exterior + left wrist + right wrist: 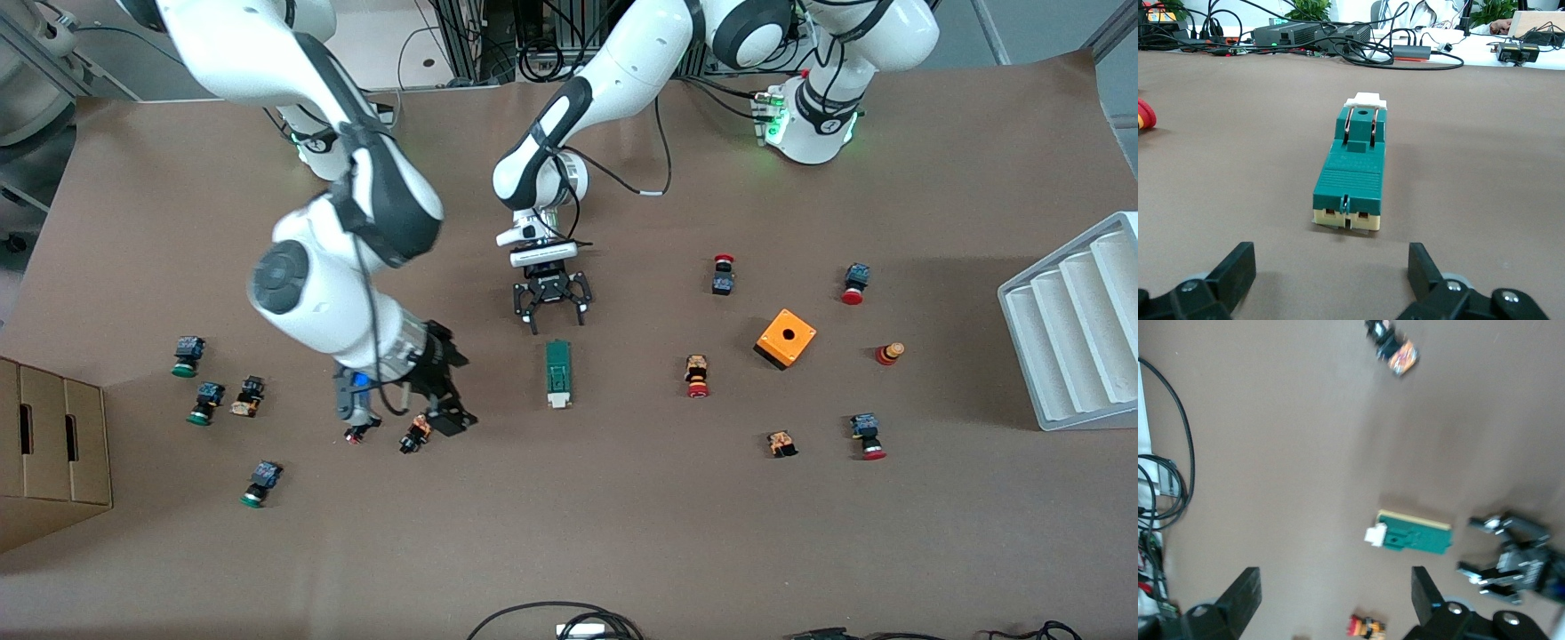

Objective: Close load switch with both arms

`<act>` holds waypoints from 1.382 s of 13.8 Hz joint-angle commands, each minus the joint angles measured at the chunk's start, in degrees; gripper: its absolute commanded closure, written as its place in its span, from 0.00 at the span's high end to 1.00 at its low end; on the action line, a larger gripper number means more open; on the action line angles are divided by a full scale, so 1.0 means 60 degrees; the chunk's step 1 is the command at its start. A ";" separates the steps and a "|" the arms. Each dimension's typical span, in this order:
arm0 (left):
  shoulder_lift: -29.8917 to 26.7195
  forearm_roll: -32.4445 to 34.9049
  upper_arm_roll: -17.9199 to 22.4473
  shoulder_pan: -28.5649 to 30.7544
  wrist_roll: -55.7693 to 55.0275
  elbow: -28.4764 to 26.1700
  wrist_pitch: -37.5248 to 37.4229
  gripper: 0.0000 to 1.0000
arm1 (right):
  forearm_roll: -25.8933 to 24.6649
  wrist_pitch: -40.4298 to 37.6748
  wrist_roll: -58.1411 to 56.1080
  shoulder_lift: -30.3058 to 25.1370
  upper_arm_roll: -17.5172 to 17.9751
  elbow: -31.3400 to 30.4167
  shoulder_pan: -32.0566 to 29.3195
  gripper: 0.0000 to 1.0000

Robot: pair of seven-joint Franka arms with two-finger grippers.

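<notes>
On the brown table (622, 533), the load switch (557, 374) lies mid-table, lengthwise in line with the open left end effector (551, 307); the open right end effector (436, 409) hangs off to its side.

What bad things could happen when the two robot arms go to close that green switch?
1. The load switch lies loose on the table, so the open left tool, just above its end, might shove it away.
2. The open right tool hangs over small push buttons and might knock them on its way to the switch.
3. Both arms heading for one narrow switch could bump each other.
</notes>
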 commanded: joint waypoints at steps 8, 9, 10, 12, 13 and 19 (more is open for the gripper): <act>0.0277 -0.0638 -0.0047 0.0164 0.1283 0.0398 0.0149 1.00 | -0.0443 -0.3729 -0.7512 -0.3195 0.2373 -0.1288 -0.5427 1.00; 0.0234 -0.0696 -0.0047 0.0164 0.1356 0.0398 -0.0026 1.00 | -0.0501 -0.3802 -0.8305 -0.3561 0.2373 -0.1640 -0.5720 1.00; 0.0147 -0.0827 -0.0047 0.0164 0.1473 0.0398 -0.0028 1.00 | -0.0647 -0.3948 -0.9038 -0.3811 0.2373 -0.1817 -0.6057 1.00; -0.0073 -0.0916 -0.0047 0.0397 0.1854 0.0412 -0.0043 1.00 | -0.1245 -0.4212 -1.0270 -0.4251 0.2373 -0.1994 -0.6410 1.00; -0.0219 -0.0931 -0.0076 0.0544 0.2015 0.0412 -0.0028 1.00 | -0.1684 -0.4198 -1.1102 -0.4456 0.2373 -0.2067 -0.6513 1.00; -0.0791 -0.1705 -0.0135 0.1144 0.2353 0.0952 0.0089 1.00 | -0.2318 -0.3584 -1.4493 -0.4707 0.2023 -0.2141 -0.7262 1.00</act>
